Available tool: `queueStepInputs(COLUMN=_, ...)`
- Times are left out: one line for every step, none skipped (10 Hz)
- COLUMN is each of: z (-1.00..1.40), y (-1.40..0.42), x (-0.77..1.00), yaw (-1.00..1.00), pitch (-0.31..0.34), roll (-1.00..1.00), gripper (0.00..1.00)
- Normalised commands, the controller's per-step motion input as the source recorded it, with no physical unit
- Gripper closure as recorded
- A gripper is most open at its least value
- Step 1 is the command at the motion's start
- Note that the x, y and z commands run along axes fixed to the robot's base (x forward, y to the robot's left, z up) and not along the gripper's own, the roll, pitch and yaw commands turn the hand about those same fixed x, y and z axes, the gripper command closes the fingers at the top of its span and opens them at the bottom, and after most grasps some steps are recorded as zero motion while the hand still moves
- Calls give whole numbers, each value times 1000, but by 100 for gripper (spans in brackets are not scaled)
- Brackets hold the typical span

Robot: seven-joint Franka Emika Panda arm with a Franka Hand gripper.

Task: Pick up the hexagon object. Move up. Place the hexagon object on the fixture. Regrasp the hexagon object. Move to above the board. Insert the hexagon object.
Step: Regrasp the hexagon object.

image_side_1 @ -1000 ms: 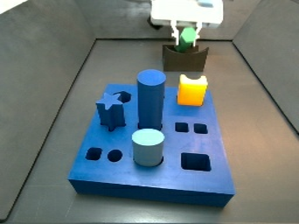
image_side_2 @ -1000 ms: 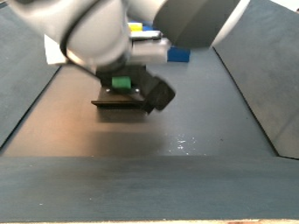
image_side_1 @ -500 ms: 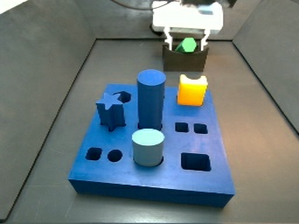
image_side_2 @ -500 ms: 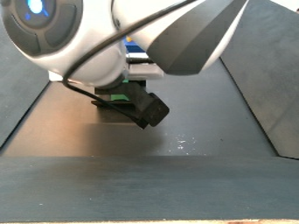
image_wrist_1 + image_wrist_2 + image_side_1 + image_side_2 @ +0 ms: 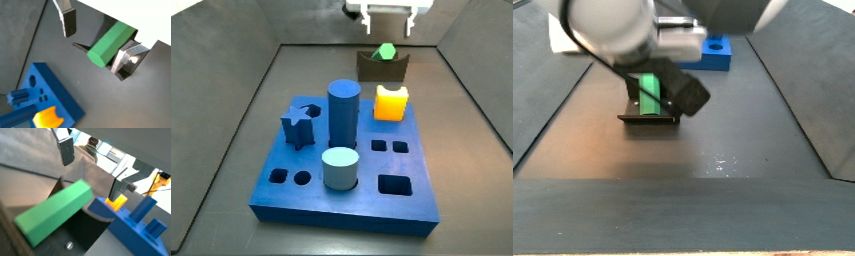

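Fingers [image 5: 67, 21] spread wide—gripper [image 5: 390, 22] (empty) above hexagon object [image 5: 382, 51]—resting on fixture [image 5: 382, 70].

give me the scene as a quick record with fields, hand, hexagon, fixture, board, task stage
hand: above the fixture, open, holding nothing
fingers: apart, clear of the hexagon in both wrist views
hexagon: green, resting tilted in the fixture's notch
fixture: on the floor behind the board, near the back wall
board: blue, with a tall cylinder, a pale short cylinder and an orange block
task stage: hexagon placed on fixture; regrasp not yet done
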Motion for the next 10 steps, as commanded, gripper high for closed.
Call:
queueStepInputs(z=487, y=9, x=-24, yaw=-23, pitch=88, roll=47, gripper=0)
queueStepInputs(z=304, y=7, x=-24, yaw=-31, pitch=84, roll=50, gripper=0)
queueStepInputs(z=1000, y=-818, x=-125, yaw=22, pitch=42, roll=1000, gripper=0)
queueStepInputs(z=942, y=-845, x=-129, yaw=21, pitch=39, roll=1000, gripper=0)
queueStepInputs(z=816, y=-725, x=-134, yaw=20, pitch=28, roll=1000, gripper=0)
queueStepInputs(z=695, y=-626, x=-138, yaw=20, pitch=22, roll=1000, gripper=0)
queueStepInputs(z=354, y=-360, x=-91, yaw=19, pitch=15, roll=1000, gripper=0)
queueStepInputs(z=203, y=-239, x=-66, yaw=20, pitch=15, roll=1000, gripper=0)
queueStepInputs(z=10, y=-53, x=-20, yaw=20, pitch=15, roll=1000, gripper=0)
queueStepInputs(z=20, y=-24, x=-4, yaw=20, pitch=17, roll=1000, gripper=0)
